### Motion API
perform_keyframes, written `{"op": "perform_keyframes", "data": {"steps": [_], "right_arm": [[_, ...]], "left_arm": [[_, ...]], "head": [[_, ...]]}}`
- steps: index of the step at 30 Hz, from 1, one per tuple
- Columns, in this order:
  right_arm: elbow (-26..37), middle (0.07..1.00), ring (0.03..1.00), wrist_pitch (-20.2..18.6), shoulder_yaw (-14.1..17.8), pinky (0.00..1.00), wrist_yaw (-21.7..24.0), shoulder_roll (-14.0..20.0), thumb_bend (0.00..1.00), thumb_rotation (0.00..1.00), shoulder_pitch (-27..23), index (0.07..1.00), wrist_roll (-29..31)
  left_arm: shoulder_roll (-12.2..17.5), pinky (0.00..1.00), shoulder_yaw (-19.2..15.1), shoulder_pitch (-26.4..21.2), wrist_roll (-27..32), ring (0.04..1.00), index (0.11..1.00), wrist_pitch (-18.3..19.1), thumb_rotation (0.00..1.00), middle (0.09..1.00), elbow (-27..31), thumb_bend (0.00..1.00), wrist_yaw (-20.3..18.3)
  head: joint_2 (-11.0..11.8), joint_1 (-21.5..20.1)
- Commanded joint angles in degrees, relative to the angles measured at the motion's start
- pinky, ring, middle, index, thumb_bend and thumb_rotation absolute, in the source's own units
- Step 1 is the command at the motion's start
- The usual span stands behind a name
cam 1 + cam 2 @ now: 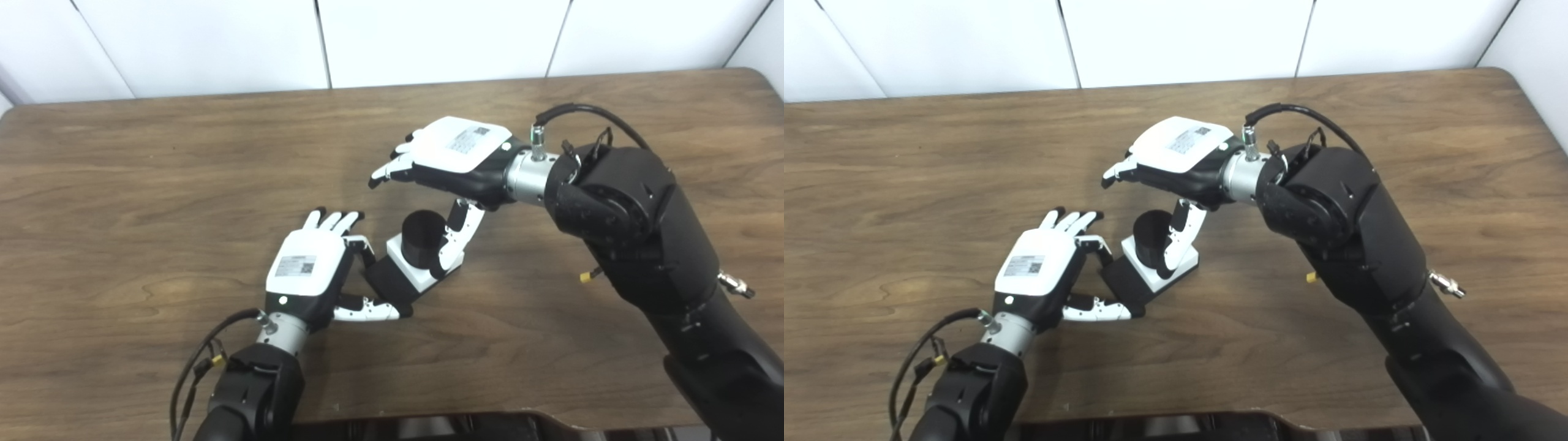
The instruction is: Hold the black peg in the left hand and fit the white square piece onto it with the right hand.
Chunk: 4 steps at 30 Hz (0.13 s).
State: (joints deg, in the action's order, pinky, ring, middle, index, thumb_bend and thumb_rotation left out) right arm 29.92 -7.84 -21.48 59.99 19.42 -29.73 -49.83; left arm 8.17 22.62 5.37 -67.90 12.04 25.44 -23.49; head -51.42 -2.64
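Note:
The black peg [422, 237] is a short cylinder that rises through the white square piece [411, 269], and its black base block [392, 283] sticks out at the lower left. My left hand [303, 269] pinches that base block between a bent finger and the thumb [367, 312], while its other fingers stretch out flat. My right hand [456, 153] hovers above, fingers extended and apart. Only its thumb [456, 236] reaches down, resting against the cylinder and the white piece's right edge. The assembly sits low, at the tabletop.
The brown wooden table [153, 184] spreads wide around both hands. White wall panels [429, 37] stand behind its far edge. My bulky right forearm [643, 233] crosses the right side, and a dark edge [429, 425] runs along the front.

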Motion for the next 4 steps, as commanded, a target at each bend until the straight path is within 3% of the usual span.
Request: {"op": "perform_keyframes", "data": {"steps": [1,4], "right_arm": [[1.5,0.862,0.930,-0.5,1.1,0.97,-1.8,-0.1,1.00,0.45,-2.0,0.882,0.0],[1.3,0.865,0.935,-0.5,1.4,0.98,-2.0,0.0,1.00,0.45,-1.9,0.884,0.0]], "left_arm": [[-0.4,0.93,-0.9,-1.2,-0.3,0.889,0.842,2.0,0.62,0.874,5.3,0.99,-6.7],[-2.2,0.96,-2.8,-3.7,-1.1,0.907,0.838,6.0,0.54,0.880,13.6,0.95,-19.9]], "head": [[0.0,-0.1],[0.4,-0.3]]}}
